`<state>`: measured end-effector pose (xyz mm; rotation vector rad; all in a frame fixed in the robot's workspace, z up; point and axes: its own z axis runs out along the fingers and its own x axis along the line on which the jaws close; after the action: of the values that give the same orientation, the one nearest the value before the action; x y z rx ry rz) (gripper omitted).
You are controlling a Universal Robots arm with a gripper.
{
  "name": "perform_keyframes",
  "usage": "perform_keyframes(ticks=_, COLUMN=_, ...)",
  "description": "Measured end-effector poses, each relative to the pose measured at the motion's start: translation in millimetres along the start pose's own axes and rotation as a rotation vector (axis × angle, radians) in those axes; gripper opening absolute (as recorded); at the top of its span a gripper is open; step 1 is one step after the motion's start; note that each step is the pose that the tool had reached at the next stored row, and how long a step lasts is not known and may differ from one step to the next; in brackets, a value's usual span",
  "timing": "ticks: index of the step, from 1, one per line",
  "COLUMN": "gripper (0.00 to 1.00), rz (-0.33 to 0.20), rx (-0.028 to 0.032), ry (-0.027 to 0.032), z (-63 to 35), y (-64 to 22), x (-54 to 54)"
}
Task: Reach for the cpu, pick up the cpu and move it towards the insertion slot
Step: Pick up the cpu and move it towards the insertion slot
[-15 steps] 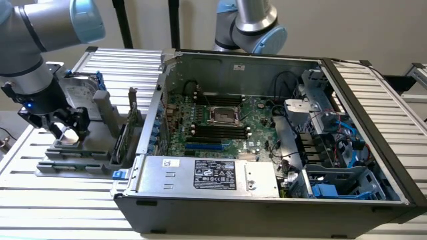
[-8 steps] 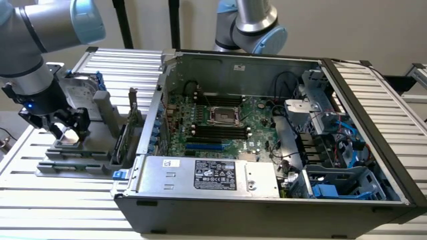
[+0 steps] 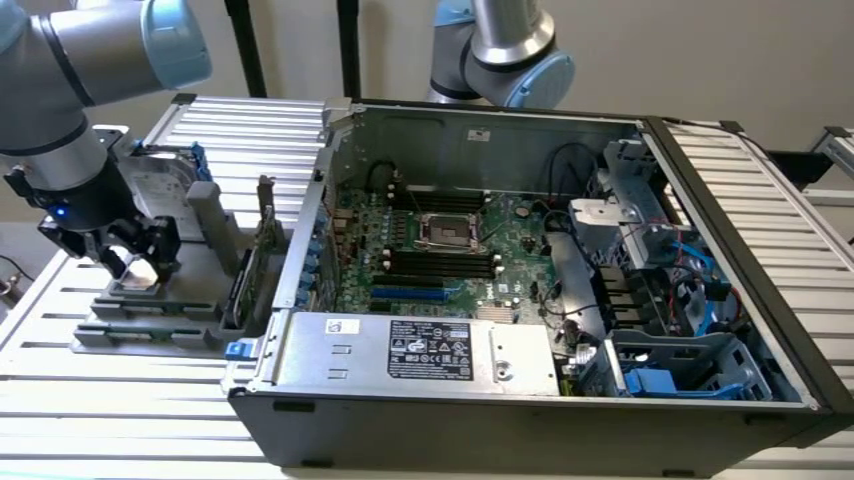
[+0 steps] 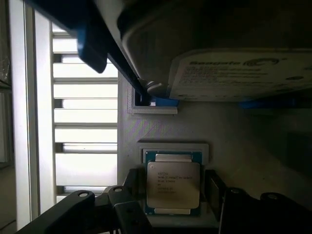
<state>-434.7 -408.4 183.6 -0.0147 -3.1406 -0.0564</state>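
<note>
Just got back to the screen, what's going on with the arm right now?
The arm's end effector is down over the grey parts holder outside the open computer case, right at the cpu. The cpu sits flat in its recess near the hard drive. The insertion slot is inside the case, well away from it.

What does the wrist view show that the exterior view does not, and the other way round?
Wrist view: the cpu, printed silvery top up, lying in a grey holder, with a labelled hard drive near it. Exterior view: the open computer case, the insertion slot on its green board, and the robot arm. Both: the hand low at the holder, and the slatted table.
</note>
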Motion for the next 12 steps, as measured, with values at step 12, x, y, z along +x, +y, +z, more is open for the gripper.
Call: perform_keyframes(ticks=12, gripper=0.55, rz=0.0, rx=-0.0001, ry=0.0, z=-5.7, y=0.2, x=0.0)
